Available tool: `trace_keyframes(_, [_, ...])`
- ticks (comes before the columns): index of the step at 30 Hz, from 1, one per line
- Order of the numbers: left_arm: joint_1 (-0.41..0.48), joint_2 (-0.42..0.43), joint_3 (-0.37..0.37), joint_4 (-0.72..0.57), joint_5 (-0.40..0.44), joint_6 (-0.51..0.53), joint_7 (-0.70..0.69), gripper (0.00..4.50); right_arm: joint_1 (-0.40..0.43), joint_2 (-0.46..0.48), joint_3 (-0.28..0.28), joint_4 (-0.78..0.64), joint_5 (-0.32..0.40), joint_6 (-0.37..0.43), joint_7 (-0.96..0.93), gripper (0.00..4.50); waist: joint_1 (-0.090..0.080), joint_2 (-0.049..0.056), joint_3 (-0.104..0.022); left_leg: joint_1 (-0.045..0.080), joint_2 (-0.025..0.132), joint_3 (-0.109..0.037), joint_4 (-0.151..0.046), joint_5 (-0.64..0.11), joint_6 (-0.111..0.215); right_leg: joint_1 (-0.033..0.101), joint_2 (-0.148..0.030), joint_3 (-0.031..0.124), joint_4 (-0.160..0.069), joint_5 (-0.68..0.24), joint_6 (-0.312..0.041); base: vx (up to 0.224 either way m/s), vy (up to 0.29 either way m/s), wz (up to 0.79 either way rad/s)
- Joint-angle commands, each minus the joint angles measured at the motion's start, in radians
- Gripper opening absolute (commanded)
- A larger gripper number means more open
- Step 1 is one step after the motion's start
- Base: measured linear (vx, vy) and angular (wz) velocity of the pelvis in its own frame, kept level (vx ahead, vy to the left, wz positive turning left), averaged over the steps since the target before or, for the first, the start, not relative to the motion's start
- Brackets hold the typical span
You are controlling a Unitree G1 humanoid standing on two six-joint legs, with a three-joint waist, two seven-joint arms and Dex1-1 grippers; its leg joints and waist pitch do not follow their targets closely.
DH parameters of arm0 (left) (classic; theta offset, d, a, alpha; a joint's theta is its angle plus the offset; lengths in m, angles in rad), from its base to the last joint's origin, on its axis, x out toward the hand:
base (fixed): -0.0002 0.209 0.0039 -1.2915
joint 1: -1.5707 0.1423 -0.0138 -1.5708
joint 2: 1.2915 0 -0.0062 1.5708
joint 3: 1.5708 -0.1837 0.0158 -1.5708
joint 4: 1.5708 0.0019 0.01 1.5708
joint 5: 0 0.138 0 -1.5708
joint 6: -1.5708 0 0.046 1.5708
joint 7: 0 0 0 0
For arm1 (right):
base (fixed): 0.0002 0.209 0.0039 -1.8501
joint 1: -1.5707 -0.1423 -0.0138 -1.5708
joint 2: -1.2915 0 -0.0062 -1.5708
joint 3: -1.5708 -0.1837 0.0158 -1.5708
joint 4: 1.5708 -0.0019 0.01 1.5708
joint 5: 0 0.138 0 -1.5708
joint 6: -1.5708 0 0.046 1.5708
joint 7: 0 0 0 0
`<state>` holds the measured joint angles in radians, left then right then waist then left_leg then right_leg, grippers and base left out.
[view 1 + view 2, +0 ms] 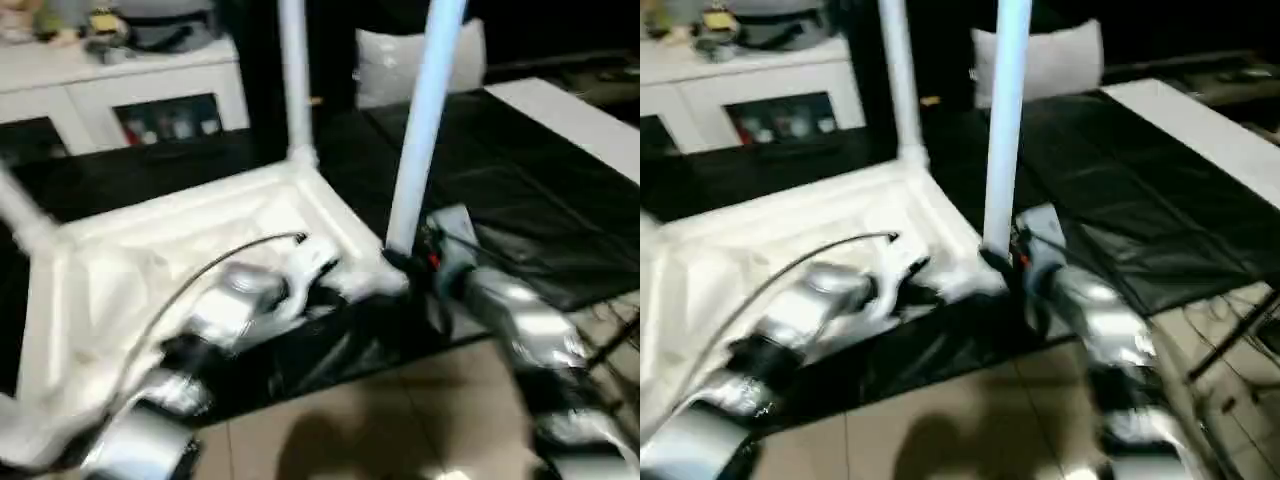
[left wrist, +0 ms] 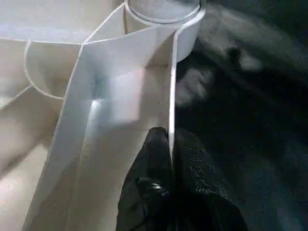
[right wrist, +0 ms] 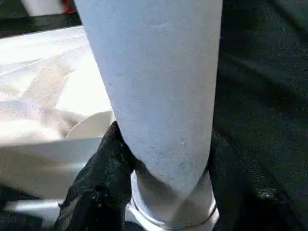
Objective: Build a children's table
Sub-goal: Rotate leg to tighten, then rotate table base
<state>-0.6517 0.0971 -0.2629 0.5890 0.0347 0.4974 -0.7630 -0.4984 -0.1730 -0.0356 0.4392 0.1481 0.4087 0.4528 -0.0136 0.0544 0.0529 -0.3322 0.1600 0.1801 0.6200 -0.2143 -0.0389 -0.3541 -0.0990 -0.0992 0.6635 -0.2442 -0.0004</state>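
I have the children's table top (image 1: 170, 260) lying ribbed side up on the black sheet (image 1: 500, 190), so the corner sockets face up for the legs. My left tool (image 2: 171, 144) is pinched tight on its thin rim to steady it. My right tool (image 3: 159, 183) clasps the near leg (image 1: 420, 130) low, just above its socket, keeping it upright.

Both eye views look forward and down from the head, sharing the upturned table (image 1: 180, 250). Each wrist view looks close along its end effector: left (image 2: 171, 144) at the rim, right (image 3: 163, 159) at a leg (image 3: 154, 86).
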Motion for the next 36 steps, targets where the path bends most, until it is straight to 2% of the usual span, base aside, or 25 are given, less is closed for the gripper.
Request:
trace_keyframes(1, [-0.045,-0.047,0.006,-0.014,-0.016,-0.03,0.042,0.0,0.014,0.076,0.064,0.062,0.011,0.01,0.015,2.3,0.034,-0.031,-0.05,0.012,0.004,-0.044,0.003,-0.283,-0.006,-0.017,-0.142,0.076,-0.2,-0.809,-0.023,0.08,-0.083,-0.14])
trace_keyframes(2, [-0.049,-0.048,-0.003,-0.01,0.007,-0.032,0.059,0.0,0.008,0.098,0.067,0.073,0.001,-0.011,0.006,2.51,0.052,-0.036,-0.061,-0.065,0.023,-0.061,-0.027,-0.076,0.035,0.044,-0.14,0.083,-0.167,-0.705,-0.017,0.07,-0.049,-0.21])
trace_keyframes(3, [-0.051,-0.049,-0.005,-0.006,0.023,-0.034,0.075,0.0,0.005,0.114,0.073,0.082,-0.005,-0.022,0.004,2.65,0.063,-0.016,-0.071,-0.073,0.039,-0.064,-0.062,0.009,0.048,0.035,-0.092,0.067,-0.141,-0.435,-0.059,0.07,-0.049,-0.21])
trace_keyframes(4, [-0.05,-0.049,-0.003,-0.006,0.024,-0.035,0.074,0.0,0.007,0.116,0.078,0.082,-0.007,-0.026,0.009,2.67,0.057,-0.015,-0.07,-0.072,0.042,-0.064,-0.066,0.014,0.059,0.028,-0.071,0.061,-0.13,-0.319,-0.088,0.059,-0.033,-0.11])
trace_keyframes(5, [-0.051,-0.044,-0.005,-0.002,0.027,-0.047,0.07,0.0,0.008,0.122,0.072,0.082,-0.001,-0.033,0.011,2.75,0.055,-0.011,-0.072,-0.057,0.045,-0.06,-0.065,-0.016,0.07,0.022,-0.058,0.057,-0.121,-0.192,-0.147,0.0,0.0,0.0])
trace_keyframes(6, [-0.051,-0.041,-0.006,0.002,0.028,-0.055,0.067,0.0,0.009,0.126,0.066,0.083,0.003,-0.039,0.011,2.88,0.055,-0.008,-0.074,-0.057,0.045,-0.057,-0.063,-0.025,0.079,0.025,-0.062,0.057,-0.118,-0.157,-0.171,0.0,0.0,0.0])
trace_keyframes(7, [-0.052,-0.033,-0.011,0.011,0.03,-0.067,0.064,0.0,0.014,0.121,0.065,0.077,0.004,-0.055,0.019,3.01,0.057,0.002,-0.076,-0.056,0.052,-0.058,-0.067,-0.037,0.088,0.03,-0.066,0.053,-0.118,-0.124,-0.202,0.0,0.0,0.0])
trace_keyframes(8, [-0.052,-0.028,-0.014,0.016,0.031,-0.074,0.063,0.0,0.017,0.117,0.065,0.073,0.004,-0.064,0.023,3.09,0.057,0.006,-0.076,-0.054,0.058,-0.059,-0.071,-0.047,0.09,0.029,-0.065,0.052,-0.118,-0.113,-0.211,0.0,0.0,0.0])
trace_keyframes(10, [-0.05,-0.015,-0.02,0.018,0.033,-0.094,0.051,0.0,0.025,0.101,0.065,0.061,0.009,-0.078,0.046,3.35,0.053,0.0,-0.072,-0.049,0.062,-0.057,-0.077,-0.111,0.09,0.029,-0.064,0.052,-0.123,-0.118,-0.23,0.0,0.0,0.0])
trace_keyframes(13, [-0.035,0.024,-0.031,0.013,0.043,-0.138,0.007,0.0,0.067,0.029,0.056,0.005,0.021,-0.127,0.138,3.56,0.059,-0.003,-0.071,-0.044,0.064,-0.054,-0.08,-0.151,0.083,0.029,-0.068,0.055,-0.133,-0.169,-0.214,0.0,0.0,0.0])
trace_keyframes(15, [-0.027,0.05,-0.042,0.017,0.058,-0.186,-0.019,0.0,0.111,-0.034,0.047,-0.053,0.028,-0.159,0.215,3.82,0.062,-0.004,-0.071,-0.049,0.067,-0.052,-0.081,-0.123,0.101,0.032,-0.069,0.056,-0.133,-0.135,-0.214,0.0,0.0,0.0])
trace_keyframes(16, [-0.027,0.052,-0.043,0.017,0.059,-0.19,-0.02,0.0,0.113,-0.038,0.046,-0.056,0.028,-0.161,0.218,3.82,0.063,-0.006,-0.071,-0.05,0.066,-0.052,-0.08,-0.116,0.104,0.032,-0.067,0.055,-0.133,-0.127,-0.212,0.0,0.0,0.0])
trace_keyframes(17, [-0.025,0.06,-0.047,0.021,0.064,-0.208,-0.024,0.0,0.126,-0.057,0.041,-0.073,0.027,-0.175,0.232,4.01,0.064,-0.006,-0.074,-0.052,0.066,-0.052,-0.078,-0.099,0.111,0.033,-0.069,0.055,-0.128,-0.096,-0.218,0.0,0.0,0.0])
trace_keyframes(19, [-0.02,0.082,-0.063,0.028,0.082,-0.267,-0.032,0.0,0.162,-0.103,0.021,-0.132,0.053,-0.156,0.275,4.01,0.064,-0.007,-0.074,-0.054,0.065,-0.05,-0.075,-0.083,0.123,0.032,-0.069,0.055,-0.127,-0.074,-0.222,0.0,0.0,0.0])
trace_keyframes(21, [-0.015,0.092,-0.059,0.025,0.078,-0.3,-0.035,0.0,0.2,-0.144,0.013,-0.193,0.071,-0.147,0.317,4.3,0.07,-0.009,-0.074,-0.053,0.066,-0.05,-0.074,-0.075,0.138,0.031,-0.069,0.056,-0.128,-0.074,-0.215,0.0,0.0,0.0])
trace_keyframes(22, [-0.008,0.091,-0.044,0.009,0.051,-0.297,-0.054,0.0,0.23,-0.169,0.015,-0.24,0.084,-0.141,0.349,4.3,0.076,-0.003,-0.073,-0.051,0.068,-0.05,-0.074,-0.072,0.138,0.029,-0.069,0.055,-0.128,-0.078,-0.217,0.0,0.0,0.0])
trace_keyframes(23, [-0.004,0.089,-0.033,-0.003,0.032,-0.289,-0.067,0.27,0.248,-0.183,0.016,-0.269,0.093,-0.137,0.369,4.41,0.083,-0.005,-0.075,-0.049,0.072,-0.051,-0.073,-0.062,0.141,0.029,-0.07,0.057,-0.125,-0.057,-0.216,0.0,0.0,0.0])
trace_keyframes(25, [0.027,0.102,-0.025,-0.076,-0.006,-0.251,-0.118,0.55,0.288,-0.212,0.023,-0.349,0.128,-0.102,0.412,4.48,0.084,-0.007,-0.073,-0.051,0.074,-0.051,-0.076,-0.058,0.15,0.029,-0.071,0.056,-0.121,-0.035,-0.227,0.0,0.0,0.0])
trace_keyframes(26, [0.027,0.102,-0.025,-0.076,-0.006,-0.251,-0.118,0.55,0.288,-0.212,0.023,-0.349,0.128,-0.102,0.412,4.48,0.084,0.002,-0.073,-0.053,0.077,-0.053,-0.077,-0.067,0.152,0.029,-0.072,0.055,-0.122,-0.037,-0.233,0.0,0.0,0.0])
trace_keyframes(27, [0.05,0.116,-0.022,-0.121,-0.021,-0.232,-0.141,0.57,0.3,-0.225,0.039,-0.391,0.15,-0.07,0.444,4.5,0.084,0.0,-0.075,-0.049,0.077,-0.051,-0.076,-0.074,0.149,0.029,-0.073,0.055,-0.122,-0.041,-0.243,0.0,0.0,0.0])
trace_keyframes(28, [0.074,0.139,-0.021,-0.166,-0.019,-0.215,-0.141,0.81,0.295,-0.219,0.057,-0.41,0.158,-0.063,0.459,4.5,0.086,0.009,-0.075,-0.05,0.077,-0.054,-0.076,-0.07,0.148,0.029,-0.073,0.055,-0.119,-0.034,-0.247,0.0,0.0,0.0])
trace_keyframes(30, [0.082,0.15,-0.021,-0.18,-0.017,-0.213,-0.141,0.95,0.293,-0.216,0.062,-0.418,0.161,-0.061,0.463,4.5,0.081,0.006,-0.072,-0.052,0.077,-0.053,-0.08,-0.084,0.145,0.026,-0.069,0.054,-0.122,-0.04,-0.249,0.0,0.0,0.0])
trace_keyframes(33, [0.12,0.209,-0.016,-0.256,-0.012,-0.176,-0.161,1.19,0.285,-0.205,0.084,-0.436,0.165,-0.05,0.455,4.5,0.083,0.007,-0.066,-0.048,0.076,-0.05,-0.085,-0.127,0.11,0.022,-0.068,0.056,-0.132,-0.128,-0.231,0.0,0.0,0.0])
trace_keyframes(34, [0.145,0.248,-0.012,-0.308,-0.01,-0.15,-0.181,1.3,0.279,-0.198,0.096,-0.439,0.164,-0.048,0.452,4.5,0.084,0.01,-0.069,-0.045,0.079,-0.053,-0.086,-0.128,0.102,0.023,-0.07,0.057,-0.128,-0.127,-0.23,0.0,0.0,0.0])
trace_keyframes(36, [0.194,0.326,-0.004,-0.404,-0.005,-0.104,-0.217,1.36,0.264,-0.181,0.118,-0.434,0.153,-0.05,0.446,4.5,0.077,0.006,-0.066,-0.046,0.079,-0.053,-0.093,-0.136,0.088,0.02,-0.067,0.058,-0.124,-0.129,-0.225,0.0,0.0,0.0])
